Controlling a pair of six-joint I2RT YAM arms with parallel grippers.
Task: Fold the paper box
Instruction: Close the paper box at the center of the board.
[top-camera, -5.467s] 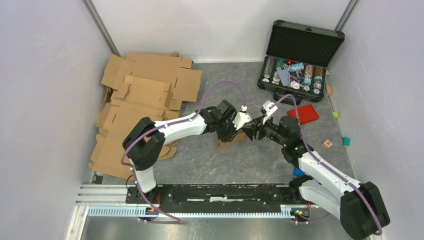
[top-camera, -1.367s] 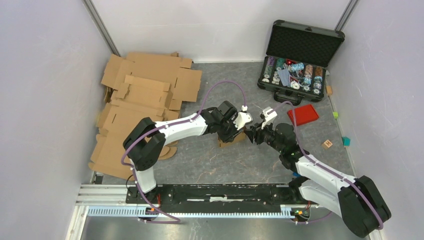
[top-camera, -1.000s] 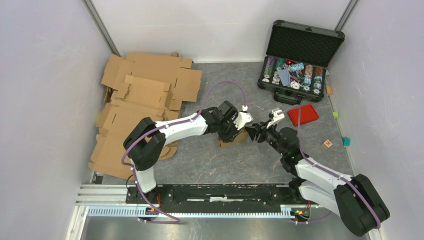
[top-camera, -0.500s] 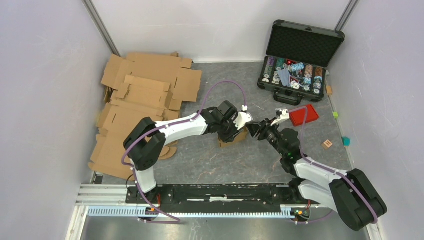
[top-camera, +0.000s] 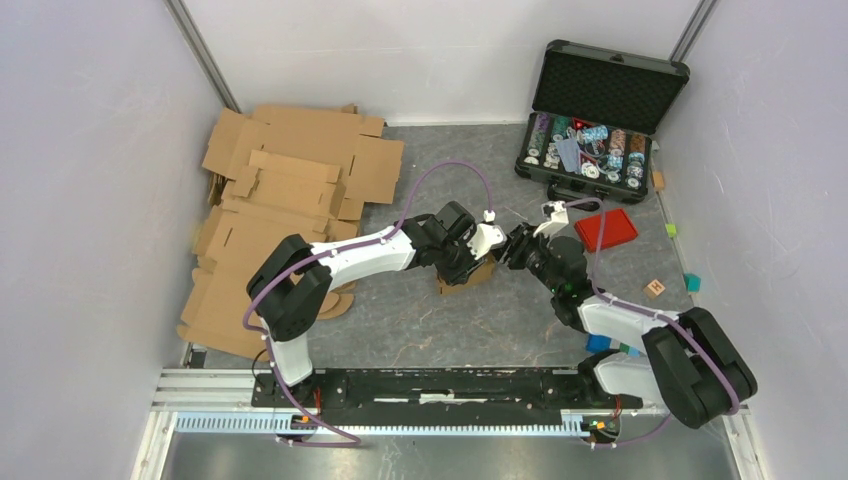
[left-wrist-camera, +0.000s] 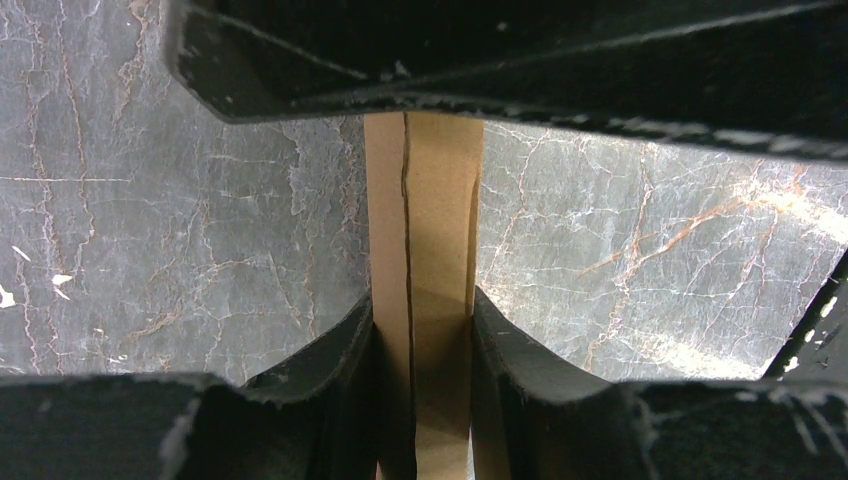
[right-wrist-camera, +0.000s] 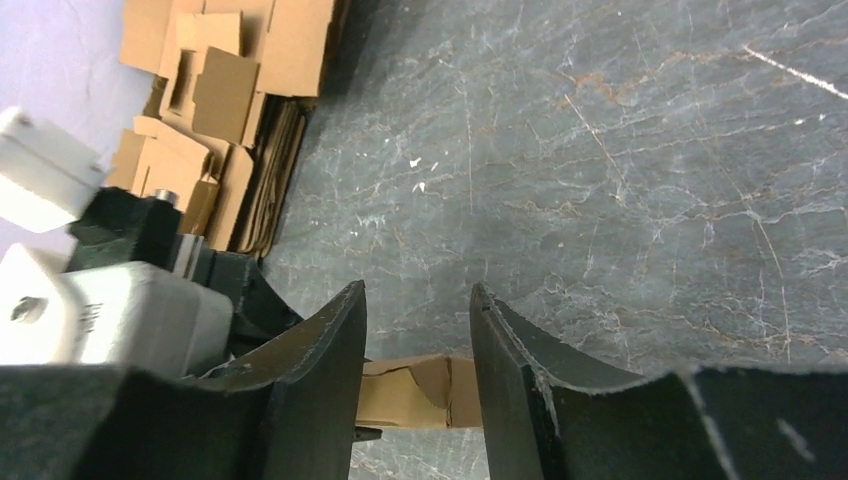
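In my left wrist feed, the left gripper (left-wrist-camera: 420, 300) shows two black fingers (left-wrist-camera: 335, 350) rising from 6 o'clock. They clamp a small plain brown cardboard paper box (left-wrist-camera: 435, 200), one finger touching each side. The cardboard runs as an upright strip from 6 o'clock toward 12 o'clock, with a dark vertical seam just left of its middle. A broad black bar (left-wrist-camera: 500, 50) crosses the view at 12 o'clock and covers the strip's far end. I see grey marbled tabletop (left-wrist-camera: 180, 200) at 9 and 3 o'clock.

The paper box (left-wrist-camera: 425, 250) is matt brown cardboard, the table (left-wrist-camera: 150, 200) smooth veined grey.
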